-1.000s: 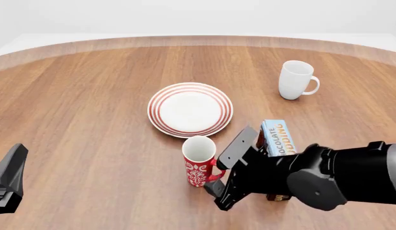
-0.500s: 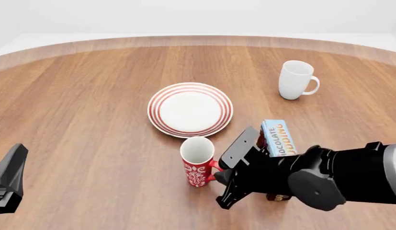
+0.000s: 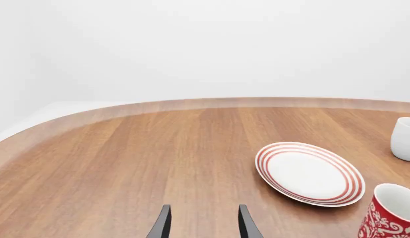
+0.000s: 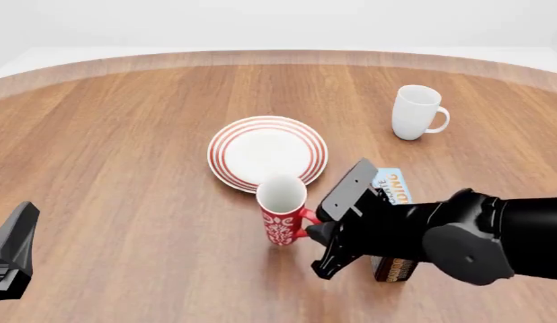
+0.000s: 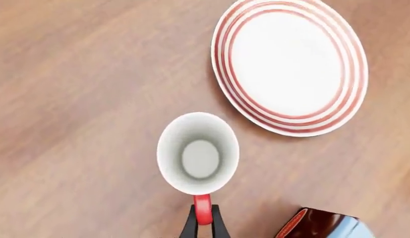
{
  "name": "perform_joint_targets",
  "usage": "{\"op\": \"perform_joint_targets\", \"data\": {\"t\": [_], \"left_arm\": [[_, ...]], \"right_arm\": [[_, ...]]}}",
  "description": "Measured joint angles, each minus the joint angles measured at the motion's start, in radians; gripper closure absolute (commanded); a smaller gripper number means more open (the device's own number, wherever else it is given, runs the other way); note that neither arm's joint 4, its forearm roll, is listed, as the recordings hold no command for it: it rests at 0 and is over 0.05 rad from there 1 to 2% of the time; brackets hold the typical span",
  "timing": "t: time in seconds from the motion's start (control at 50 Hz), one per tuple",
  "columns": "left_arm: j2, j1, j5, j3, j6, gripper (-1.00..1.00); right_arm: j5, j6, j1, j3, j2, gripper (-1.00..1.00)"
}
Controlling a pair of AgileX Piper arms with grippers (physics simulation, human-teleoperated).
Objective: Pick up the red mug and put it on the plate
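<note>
The red mug (image 4: 281,217), red with a white pattern and white inside, is upright just in front of the plate (image 4: 267,152), its handle turned to the right. My right gripper (image 4: 312,233) is shut on the handle; in the right wrist view the fingers (image 5: 191,227) clamp the red handle (image 5: 202,208) beneath the mug (image 5: 198,152), and the plate (image 5: 289,64) lies beyond. The mug seems slightly off the table. My left gripper (image 3: 203,229) is open and empty, low at the near left, far from the mug (image 3: 390,213) and the plate (image 3: 309,173).
A plain white mug (image 4: 415,113) stands at the far right and also shows in the left wrist view (image 3: 406,139). A blue and brown chocolate pudding box (image 4: 393,195) lies right under my right arm, beside the red mug, and shows in the right wrist view (image 5: 323,227).
My right gripper has closed on the mug's handle, and the mug has risen a little and shifted toward the plate. The left arm has not moved.
</note>
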State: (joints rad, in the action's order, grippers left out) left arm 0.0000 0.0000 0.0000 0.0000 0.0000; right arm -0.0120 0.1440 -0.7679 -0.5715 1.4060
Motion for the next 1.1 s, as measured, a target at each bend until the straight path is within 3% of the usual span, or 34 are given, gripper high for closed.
{"op": "perform_joint_targets", "data": {"t": [0.54, 1.1], "left_arm": [[0.000, 0.000, 0.000, 0.000, 0.000, -1.00], [0.000, 0.000, 0.000, 0.000, 0.000, -1.00]], "right_arm": [[-0.154, 0.048, 0.033, -0.084, -0.175, 1.00], [-0.182, 0.127, 0.085, -0.254, -0.128, 1.00]]}}
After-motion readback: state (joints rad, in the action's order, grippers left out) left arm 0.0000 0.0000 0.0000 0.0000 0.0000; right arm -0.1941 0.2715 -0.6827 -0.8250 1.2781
